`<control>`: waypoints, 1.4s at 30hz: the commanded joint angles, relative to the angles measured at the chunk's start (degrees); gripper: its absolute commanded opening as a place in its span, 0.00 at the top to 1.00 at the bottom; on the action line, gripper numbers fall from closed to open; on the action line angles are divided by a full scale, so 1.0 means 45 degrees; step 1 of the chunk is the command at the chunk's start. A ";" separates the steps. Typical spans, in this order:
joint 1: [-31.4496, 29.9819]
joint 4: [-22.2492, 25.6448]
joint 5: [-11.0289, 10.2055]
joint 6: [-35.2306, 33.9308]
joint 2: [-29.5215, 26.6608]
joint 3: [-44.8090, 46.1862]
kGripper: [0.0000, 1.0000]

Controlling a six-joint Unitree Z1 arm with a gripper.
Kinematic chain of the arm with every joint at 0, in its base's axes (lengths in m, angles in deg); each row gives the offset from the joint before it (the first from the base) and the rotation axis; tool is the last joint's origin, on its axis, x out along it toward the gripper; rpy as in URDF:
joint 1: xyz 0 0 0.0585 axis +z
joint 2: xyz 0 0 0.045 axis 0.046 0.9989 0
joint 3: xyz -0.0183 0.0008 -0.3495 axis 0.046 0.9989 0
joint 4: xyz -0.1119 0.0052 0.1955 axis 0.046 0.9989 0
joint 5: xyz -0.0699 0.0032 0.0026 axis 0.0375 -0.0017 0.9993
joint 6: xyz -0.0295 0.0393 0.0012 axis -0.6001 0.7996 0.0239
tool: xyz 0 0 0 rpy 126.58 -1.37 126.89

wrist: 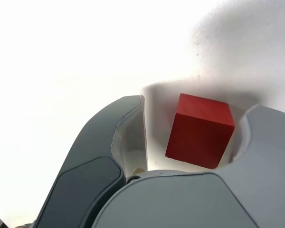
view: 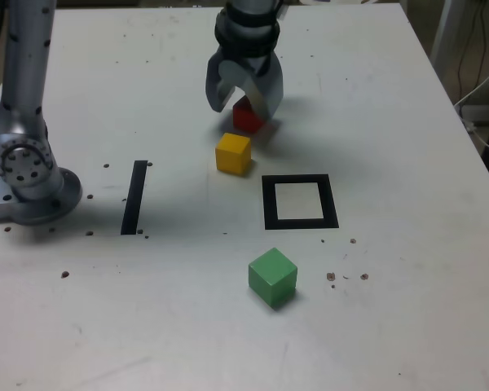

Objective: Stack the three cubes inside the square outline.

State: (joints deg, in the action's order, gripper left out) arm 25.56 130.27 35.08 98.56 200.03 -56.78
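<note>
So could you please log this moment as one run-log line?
gripper: open, straddling red cube | yellow cube: on table | green cube: on table | square outline: empty | stacked: none

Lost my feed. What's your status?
Gripper open, jaws straddling red cube. Yellow cube close beside. Green cube untouched. Square outline empty.

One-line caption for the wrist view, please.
Open end effector straddling the red cube on the white table.
</note>
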 commanded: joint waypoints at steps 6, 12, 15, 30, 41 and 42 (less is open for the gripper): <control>-0.0016 -0.0332 0.0292 0.0221 0.0195 0.0279 0.48; -0.0016 -0.0440 0.0451 0.0377 0.0254 0.0280 0.55; -0.0016 -0.0426 0.0534 0.0374 0.0253 0.0240 0.60; -0.1323 0.1179 0.1349 -0.1482 -0.1542 -0.1113 0.71; -0.5255 0.3306 0.1974 -0.8254 -0.1505 -0.2175 0.71; -0.5584 0.3385 0.2073 -0.8777 -0.1383 -0.2259 0.71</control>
State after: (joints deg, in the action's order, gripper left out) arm 2.34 145.05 43.83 70.93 192.79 -66.33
